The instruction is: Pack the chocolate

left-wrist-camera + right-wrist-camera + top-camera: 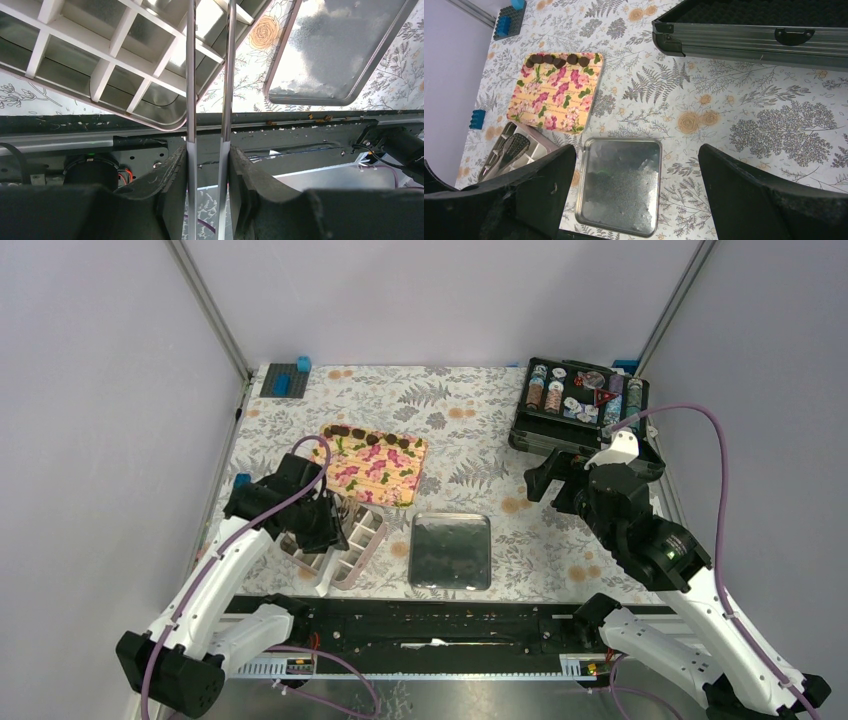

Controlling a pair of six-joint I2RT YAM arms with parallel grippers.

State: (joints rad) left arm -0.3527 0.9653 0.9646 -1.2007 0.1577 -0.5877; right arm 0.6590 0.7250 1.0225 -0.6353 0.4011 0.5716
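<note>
Chocolate [558, 60]: row of dark pieces along the far edge of the floral tray [551, 102], left of centre on the table [749, 125]. Left gripper [207, 150] is clamped on metal tongs [190, 75], blades slightly apart, reaching over the gridded box [100, 65] by the table's near-left edge. Tong tips are out of view, load unknown. Right gripper [636, 150] is spread wide, empty, over the bare cloth in front of the case.

The chocolates [558, 60] sat on the board [556, 95] behind the tray [450, 550]. The gridded box [360, 530] lay left of the tray, and the case [749, 42] behind it to the right.
</note>
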